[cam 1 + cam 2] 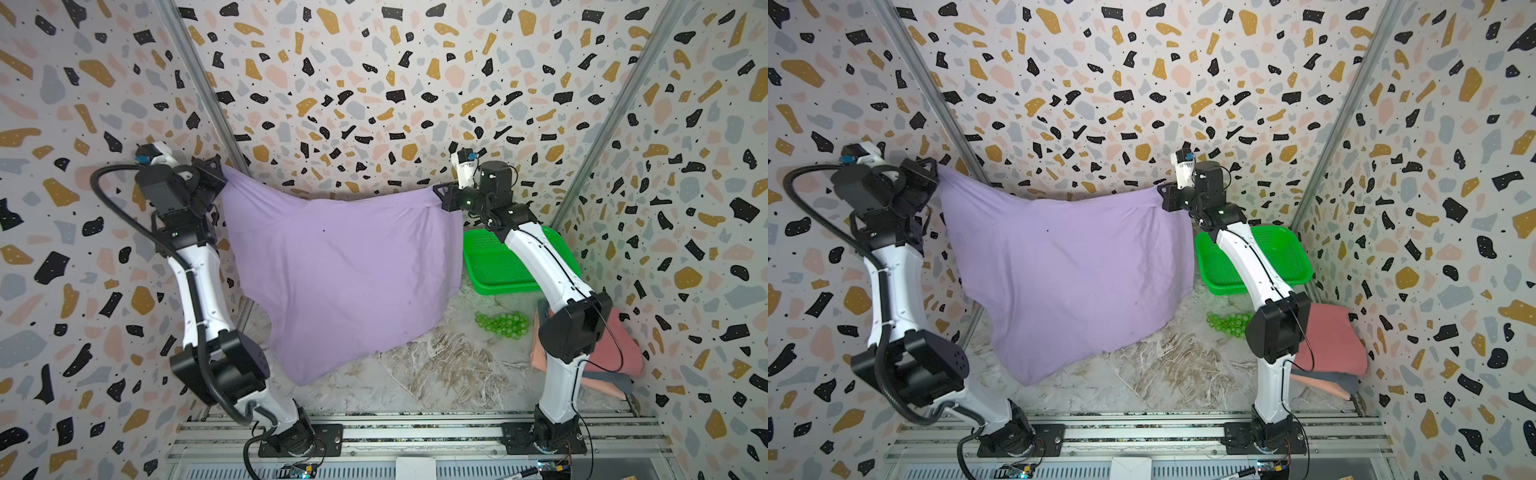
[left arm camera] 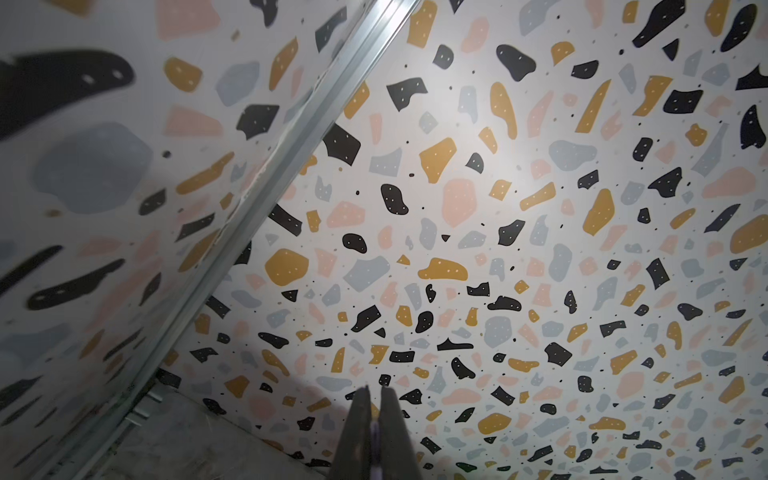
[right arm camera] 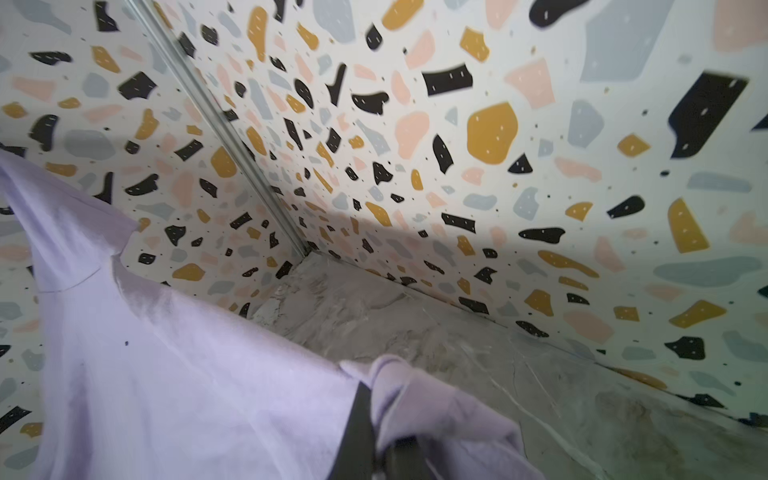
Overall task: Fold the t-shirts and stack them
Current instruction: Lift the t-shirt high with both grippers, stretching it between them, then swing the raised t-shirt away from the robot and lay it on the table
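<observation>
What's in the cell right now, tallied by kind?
lavender t-shirt, hanging spread out: 1
folded shirts, stacked: 3 layers visible (salmon shirt, grey shirt, pale pink shirt)
green basket: 1
green ball cluster: 1, single balls too small to count
Total: 6

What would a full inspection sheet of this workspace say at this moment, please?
Surface: grey marbled tabletop, streaky.
Job's things: large lavender-purple cloth t-shirt hangs spread between both arms; folded stack of salmon, pink and grey-blue cloth shirts by the right arm.
Clutter: green mesh plastic basket; cluster of small translucent green balls.
Grippers: left pincer and right pincer each shut on a t-shirt corner.
Cables: black corrugated hose on left arm; thin black cable on right arm.
Surroundings: terrazzo-patterned walls, metal corner posts.
</observation>
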Robot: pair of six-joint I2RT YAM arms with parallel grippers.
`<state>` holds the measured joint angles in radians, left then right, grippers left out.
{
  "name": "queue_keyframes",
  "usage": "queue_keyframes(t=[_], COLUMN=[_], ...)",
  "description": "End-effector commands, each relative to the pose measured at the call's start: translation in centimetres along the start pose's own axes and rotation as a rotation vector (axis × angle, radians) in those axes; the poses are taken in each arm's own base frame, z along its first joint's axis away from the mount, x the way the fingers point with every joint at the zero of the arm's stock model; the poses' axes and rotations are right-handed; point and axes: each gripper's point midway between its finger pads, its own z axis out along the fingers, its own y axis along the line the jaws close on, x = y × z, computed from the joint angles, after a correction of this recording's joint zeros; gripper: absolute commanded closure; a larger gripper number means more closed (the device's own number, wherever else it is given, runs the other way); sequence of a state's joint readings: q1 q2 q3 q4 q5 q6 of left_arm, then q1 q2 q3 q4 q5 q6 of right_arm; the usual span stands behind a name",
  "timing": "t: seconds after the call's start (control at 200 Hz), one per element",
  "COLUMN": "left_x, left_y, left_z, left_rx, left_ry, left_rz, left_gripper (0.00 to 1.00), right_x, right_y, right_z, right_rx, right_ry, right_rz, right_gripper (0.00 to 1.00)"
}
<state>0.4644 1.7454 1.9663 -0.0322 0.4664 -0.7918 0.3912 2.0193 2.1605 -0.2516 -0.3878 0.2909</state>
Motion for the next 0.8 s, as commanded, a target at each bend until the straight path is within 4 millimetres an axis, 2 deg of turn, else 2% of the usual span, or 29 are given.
queue_keyframes(t=[0.0,0.055,0.11,0.16,0.225,0.31,0.395,0.461,0.556,0.621,0.671,0.716,0.741,0.796], left_x=[-7.9,-10.3,-12.7,-14.4,-14.7,-12.6,-8.8,-4.3,4.3,10.5,15.5,19.1,20.2,20.6], left_y=[-10.6,-12.9,-15.3,-16.5,-17.2,-16.6,-13.5,-9.3,-4.0,-0.2,2.5,4.0,4.6,5.0], left_z=[-2.3,-2.7,-4.6,-6.8,-9.0,-11.2,-13.0,-14.5,-17.5,-19.7,-21.7,-23.2,-24.1,-25.8], left_rx=[0.254,0.309,0.391,0.443,0.429,0.320,0.149,-0.033,-0.261,-0.346,-0.432,-0.479,-0.500,-0.517], left_ry=[-0.194,-0.242,-0.306,-0.344,-0.354,-0.323,-0.247,-0.137,0.017,0.107,0.210,0.279,0.290,0.259], left_rz=[0.079,0.058,0.052,0.031,0.060,0.126,0.173,0.180,0.207,0.139,0.090,0.063,0.039,0.022], left_gripper=[1.00,1.00,1.00,1.00,1.00,1.00,1.00,1.00,1.00,1.00,1.00,0.84,0.72,0.53], right_x=[-10.8,-13.2,-15.2,-16.0,-15.4,-12.7,-7.6,-2.4,6.7,13.2,17.8,21.3,23.0,25.5], right_y=[4.0,4.6,5.2,5.9,6.3,6.2,4.7,3.3,1.8,0.4,-1.0,-2.4,-3.1,-4.6], right_z=[-4.2,-5.3,-7.0,-8.4,-9.6,-10.4,-9.5,-8.5,-8.0,-8.2,-8.9,-9.9,-10.7,-12.5], right_rx=[-0.092,-0.113,-0.118,-0.119,-0.115,-0.113,-0.090,-0.074,-0.073,-0.025,0.032,0.112,0.158,0.272], right_ry=[-0.280,-0.341,-0.391,-0.412,-0.406,-0.370,-0.266,-0.147,0.033,0.162,0.267,0.362,0.411,0.492], right_rz=[-0.090,-0.108,-0.124,-0.141,-0.151,-0.137,-0.089,-0.029,0.061,0.125,0.174,0.231,0.261,0.309], right_gripper=[1.00,1.00,1.00,1.00,1.00,1.00,0.99,0.99,0.95,0.92,0.84,0.74,0.67,0.54])
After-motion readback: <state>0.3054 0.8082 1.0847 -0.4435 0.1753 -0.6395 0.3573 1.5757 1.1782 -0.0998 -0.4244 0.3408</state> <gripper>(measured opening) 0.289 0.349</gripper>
